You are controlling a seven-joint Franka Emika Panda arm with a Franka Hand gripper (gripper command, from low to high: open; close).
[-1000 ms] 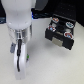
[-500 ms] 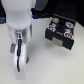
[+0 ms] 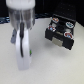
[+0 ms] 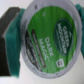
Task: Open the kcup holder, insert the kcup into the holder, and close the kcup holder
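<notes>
Wrist view: kcup fills the frame, between the green pads.

The arm fills the left and upper-left of the exterior view, a tall pale mass blocking passage there. The holder stands at the upper right, well apart from the arm, with a strip of bare table between them. The lower right of the frame is open tabletop, as is the centre bottom. In the wrist view, the kcup takes up nearly all the space, with a green pad close beside it.
</notes>
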